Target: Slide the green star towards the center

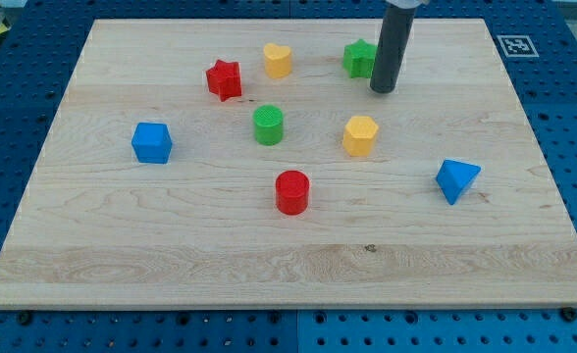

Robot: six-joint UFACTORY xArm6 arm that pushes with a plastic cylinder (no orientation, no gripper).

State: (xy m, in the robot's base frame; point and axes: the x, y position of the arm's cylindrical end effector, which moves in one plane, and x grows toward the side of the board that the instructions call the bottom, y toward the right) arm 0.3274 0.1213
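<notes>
The green star (358,58) lies near the view's top, right of the middle, on the wooden board (171,255). My tip (383,90) rests on the board just right of and slightly below the star, touching or nearly touching its right side. The rod hides part of the star's right edge.
A yellow heart (278,60) and a red star (224,79) lie left of the green star. A green cylinder (268,126), a yellow hexagon (360,135) and a red cylinder (292,191) sit mid-board. A blue cube (152,142) is at left, a blue triangle (456,179) at right.
</notes>
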